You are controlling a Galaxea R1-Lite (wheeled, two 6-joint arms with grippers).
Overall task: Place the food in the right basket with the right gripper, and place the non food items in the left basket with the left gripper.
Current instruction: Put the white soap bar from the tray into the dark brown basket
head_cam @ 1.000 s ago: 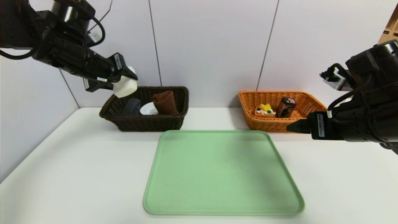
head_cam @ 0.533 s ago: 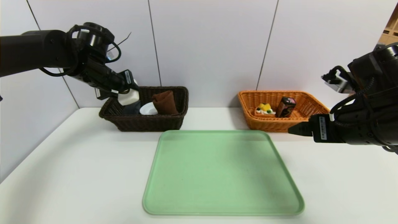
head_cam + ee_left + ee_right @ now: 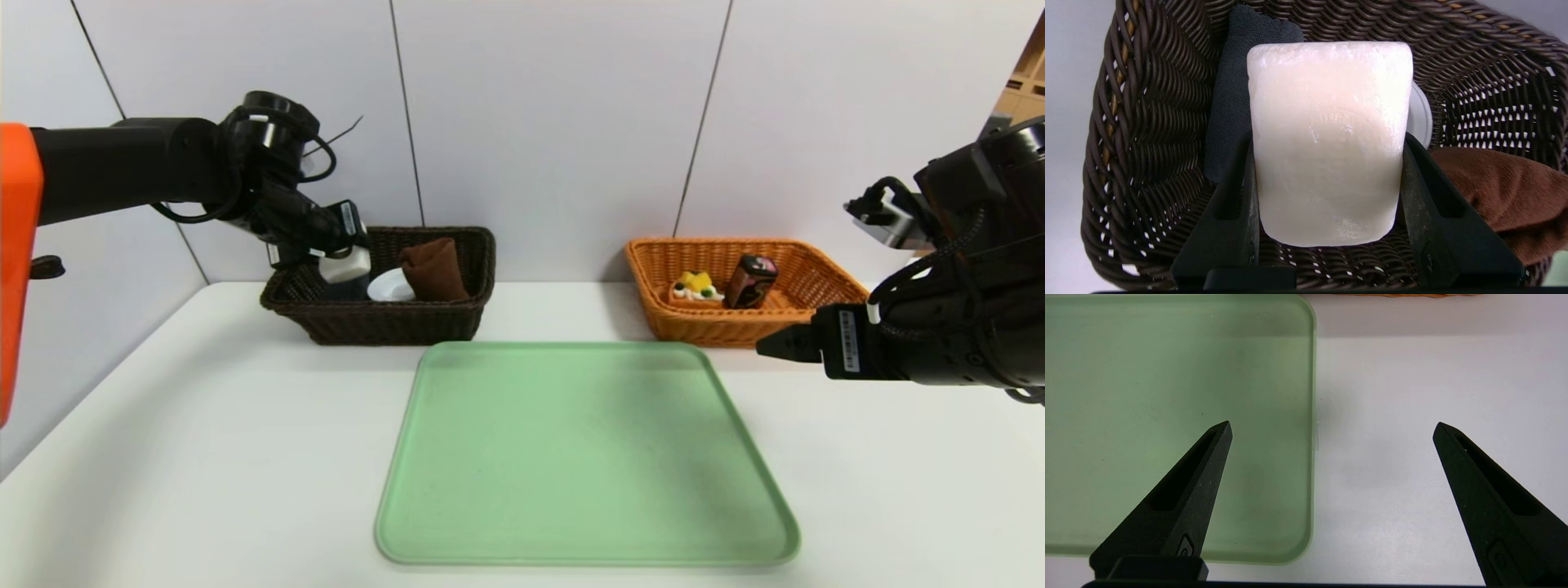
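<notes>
My left gripper [image 3: 341, 255] is shut on the white soap bar [image 3: 1327, 139], holding it low inside the dark brown left basket [image 3: 384, 322] at its left end. Under and beside the bar lie the dark grey rolled towel [image 3: 1229, 98], the round white tub [image 3: 390, 286] and the brown rolled towel [image 3: 434, 269]. The orange right basket [image 3: 702, 327] holds the toy waffle [image 3: 695, 289] and the small dark box [image 3: 751, 281]. My right gripper [image 3: 1331, 433] hangs open and empty over the right edge of the green tray [image 3: 1167, 396], in front of the orange basket.
The green tray [image 3: 571, 457] lies bare in the middle of the white table [image 3: 204, 457]. A grey panelled wall stands right behind both baskets. The right arm [image 3: 939, 327] fills the space at the table's right side.
The left arm has stretched forward and come down, lowering the soap bar from above the brown basket's left rim to inside it. The right gripper has barely shifted.
</notes>
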